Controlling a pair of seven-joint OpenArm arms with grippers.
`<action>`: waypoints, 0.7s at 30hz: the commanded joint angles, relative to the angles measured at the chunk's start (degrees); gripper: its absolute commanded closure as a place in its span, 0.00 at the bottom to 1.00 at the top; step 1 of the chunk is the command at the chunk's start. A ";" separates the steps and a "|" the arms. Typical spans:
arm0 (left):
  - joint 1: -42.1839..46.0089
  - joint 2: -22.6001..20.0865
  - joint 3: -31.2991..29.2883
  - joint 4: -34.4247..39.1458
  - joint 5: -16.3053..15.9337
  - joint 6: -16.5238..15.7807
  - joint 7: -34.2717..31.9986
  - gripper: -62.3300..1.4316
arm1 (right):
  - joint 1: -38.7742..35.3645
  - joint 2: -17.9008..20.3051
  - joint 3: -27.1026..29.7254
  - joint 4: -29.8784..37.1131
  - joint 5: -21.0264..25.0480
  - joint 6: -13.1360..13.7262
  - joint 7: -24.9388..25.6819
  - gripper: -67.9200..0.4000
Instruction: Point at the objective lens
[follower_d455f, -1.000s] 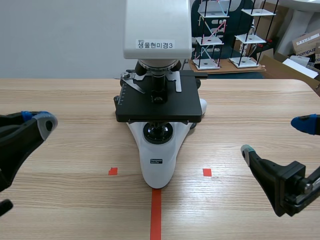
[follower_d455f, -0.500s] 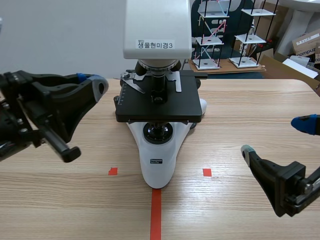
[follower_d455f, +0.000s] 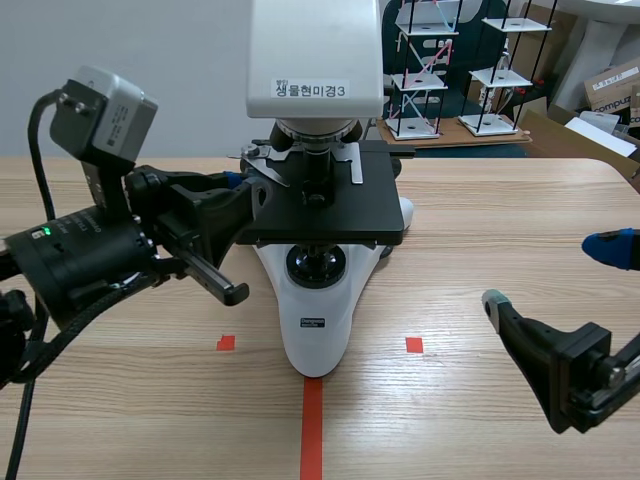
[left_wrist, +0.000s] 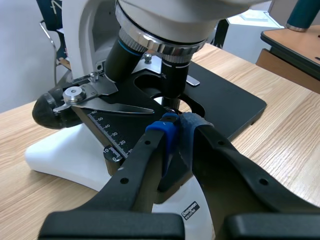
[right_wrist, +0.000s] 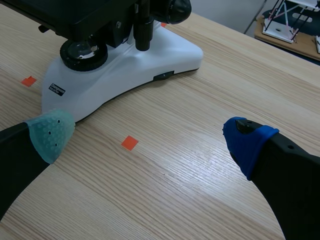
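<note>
Microscope (follower_d455f: 318, 200) at the middle of the wooden table (follower_d455f: 500, 210), its white foot toward the near side and its black stage (follower_d455f: 340, 215) above the foot. Under the white head, over the hole in the middle of the stage, hang the dark barrels of the nosepiece. The upright one is the objective lens (left_wrist: 176, 82), pointing straight down at the stage, with a second barrel slanting off beside it.

The left gripper (left_wrist: 179, 125) comes in from the left at stage height. Its fingers are drawn narrow, so that the blue pads (left_wrist: 165, 134) meet at the tips with nothing between them. The tips lie over the stage's left part and aim at the lens, close to its lower end — contact cannot be judged.

The right gripper (right_wrist: 149, 136) rests low at the near right, well apart from the microscope. Its fingers are spread wide — one grey-green pad, one blue — over bare wood near a small orange tape square (right_wrist: 129, 143).
</note>
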 joint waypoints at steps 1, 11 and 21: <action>-0.42 0.42 -0.09 1.14 -0.55 -0.07 -0.72 0.95 | 0.02 0.13 0.74 0.63 0.22 -0.02 0.83 0.02; -1.51 0.42 0.70 1.14 -0.57 -0.13 -0.57 0.95 | 0.04 0.13 0.74 0.63 0.22 -0.02 0.83 0.02; -1.51 0.42 0.70 1.14 -0.57 -0.13 -0.55 0.95 | 0.04 0.13 0.74 0.63 0.22 -0.02 0.83 0.02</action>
